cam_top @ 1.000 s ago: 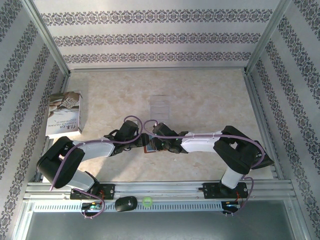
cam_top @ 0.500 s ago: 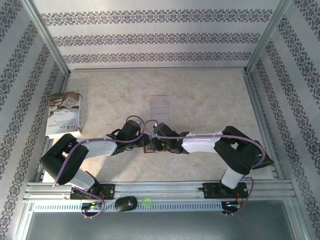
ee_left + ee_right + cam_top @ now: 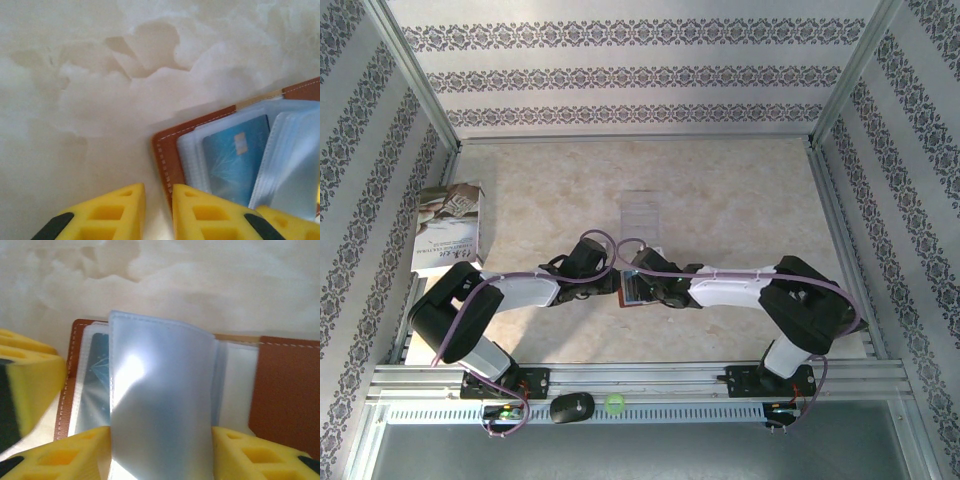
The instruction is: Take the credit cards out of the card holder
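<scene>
No text can be read with certainty. Dark lines of print are seen on the lower part of the booklet [image 3: 448, 230] cover in the top view, under a picture, but the letters are too small to be made out. On the blue card [image 3: 235, 157], a pale rectangular mark and fine pale lines are seen through the clear sleeve in the left wrist view. No letters, numbers or brand can be told there. In the right wrist view the card [image 3: 97, 385] is partly covered by glare, and nothing legible is shown on it.
</scene>
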